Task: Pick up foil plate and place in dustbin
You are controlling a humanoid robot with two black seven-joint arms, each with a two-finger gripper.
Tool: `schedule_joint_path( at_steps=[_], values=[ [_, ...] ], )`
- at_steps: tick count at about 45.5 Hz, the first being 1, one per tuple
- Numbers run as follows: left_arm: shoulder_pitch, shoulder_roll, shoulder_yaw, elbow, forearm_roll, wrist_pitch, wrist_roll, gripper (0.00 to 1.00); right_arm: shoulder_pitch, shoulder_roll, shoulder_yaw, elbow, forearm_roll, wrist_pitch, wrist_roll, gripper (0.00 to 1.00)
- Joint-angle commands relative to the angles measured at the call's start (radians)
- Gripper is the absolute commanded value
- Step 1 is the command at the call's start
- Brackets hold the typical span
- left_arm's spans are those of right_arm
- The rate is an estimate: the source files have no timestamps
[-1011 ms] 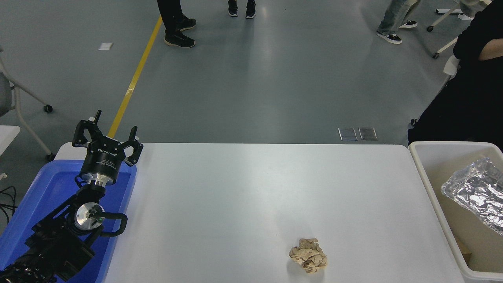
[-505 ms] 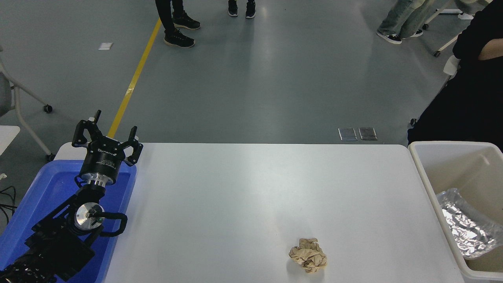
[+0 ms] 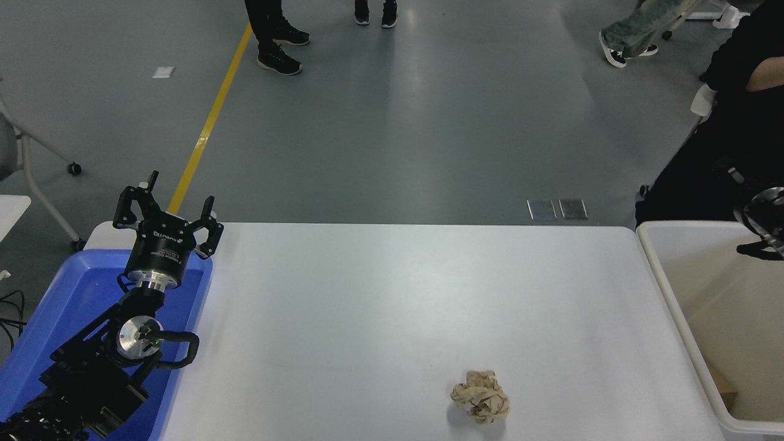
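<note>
Nearest, a crumpled tan paper ball [image 3: 481,397] lies on the white table [image 3: 392,318]. At lower left, the left gripper [image 3: 168,215] is parked above the blue tray [image 3: 58,306], fingers spread. At right stands the cream dustbin [image 3: 677,306]; the foil plate cannot be seen in its visible interior. The right gripper [image 3: 762,236] enters at the right edge over the bin; its finger state cannot be told. Beyond, people's shoes stand on the grey floor [image 3: 392,122].

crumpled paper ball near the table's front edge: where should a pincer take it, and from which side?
Take the crumpled paper ball across its middle, from straight above. It is a low, roughly round lump lying alone on the white table, so nothing blocks a top approach, and no handle or edge offers a better hold. The crinkled folds should give under the pincer.
</note>
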Motion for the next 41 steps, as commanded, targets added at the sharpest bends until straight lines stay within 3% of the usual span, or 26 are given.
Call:
schedule_joint_path(
  at_steps=[1, 26, 41],
  values=[
    [-0.001, -0.001, 0.0, 0.0, 0.0, 0.0, 0.001, 0.98, 0.216, 0.111, -0.168, 0.125, 0.0, 0.062, -0.003, 1.0],
    [0.001, -0.001, 0.0, 0.001, 0.0, 0.0, -0.001, 0.98, 0.821, 0.12, -0.46, 0.803, 0.002, 0.619, -0.006, 1.0],
    [0.001, -0.001, 0.0, 0.001, 0.0, 0.0, -0.001, 0.98, 0.985, 0.143, -0.445, 0.958, 0.002, 0.786, -0.008, 1.0]
  ],
)
